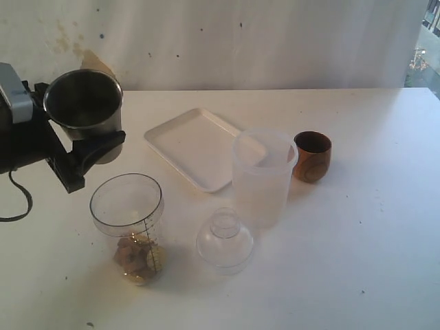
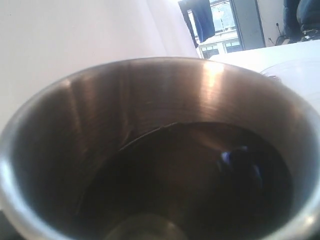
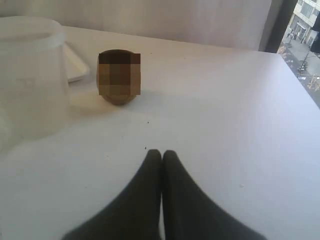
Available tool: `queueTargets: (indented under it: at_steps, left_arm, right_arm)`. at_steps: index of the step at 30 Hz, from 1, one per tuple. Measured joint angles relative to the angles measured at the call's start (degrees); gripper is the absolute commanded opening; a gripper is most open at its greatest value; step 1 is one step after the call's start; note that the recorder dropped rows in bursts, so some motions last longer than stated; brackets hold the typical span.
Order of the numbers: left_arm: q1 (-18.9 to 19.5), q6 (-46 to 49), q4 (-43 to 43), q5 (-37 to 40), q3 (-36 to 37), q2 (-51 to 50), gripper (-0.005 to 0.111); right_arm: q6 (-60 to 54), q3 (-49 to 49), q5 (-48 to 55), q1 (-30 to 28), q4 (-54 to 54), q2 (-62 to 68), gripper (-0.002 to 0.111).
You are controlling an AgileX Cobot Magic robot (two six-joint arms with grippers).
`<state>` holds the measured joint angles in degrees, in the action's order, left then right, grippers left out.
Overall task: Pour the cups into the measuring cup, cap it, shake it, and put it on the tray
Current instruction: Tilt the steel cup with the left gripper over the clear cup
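"Exterior view, nearest things first: what stands in front?"

"The measuring cup [image 1: 127, 227], upright on the white table [image 1: 357, 261] and uncapped, with a small heap of brownish bits [image 1: 139, 260] at its bottom. Just right of it lies the clear dome cap [image 1: 225, 240], apart from the cup."

"And behind those?"

"The frosted tub [image 1: 263, 175], upright, near the cap. The wooden cup [image 1: 313, 156] stands just beside the tub on its right. The tray [image 1: 196, 146] lies flat farther back, and the tub's wall overlaps its right corner from this angle. I cannot tell whether they touch."

"Where is the steel tumbler [image 1: 84, 103]?"

"At the far left, behind the measuring cup, mouth up, and it appears lifted off the table. The left gripper [image 1: 103, 146] has its black fingers clamped around the lower wall. The left wrist view looks at a slant into the tumbler. It is dark inside, and I cannot tell whether it holds anything."

"The right gripper [image 3: 161, 152]?"

"It shows only in the right wrist view. Its two fingers are pressed together with nothing between them, well above bare table. The wooden cup stands well ahead of them, covered by a mosaic patch, with the tub beside it."
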<state>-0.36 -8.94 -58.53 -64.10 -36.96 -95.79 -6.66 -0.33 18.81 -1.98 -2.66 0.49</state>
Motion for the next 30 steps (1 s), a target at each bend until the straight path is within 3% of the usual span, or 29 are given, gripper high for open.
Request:
queueTargets:
  at_steps: [7, 15, 30]
  left_arm:
    - [4.1, -2.2, -5.6, 0.0, 0.0, 3.4, 0.000]
    - [4.2, -0.4, -12.7, 1.1, 0.0, 3.7, 0.000]
    - [4.2, 2.3, -13.5, 1.1, 0.0, 3.7, 0.000]
  right_arm:
    - [0.0, 0.0, 0.0, 0.0, 0.0, 0.0, 0.000]
    - [0.0, 0.0, 0.0, 0.0, 0.0, 0.0, 0.000]
    - [0.0, 0.0, 0.0, 0.0, 0.0, 0.0, 0.000]
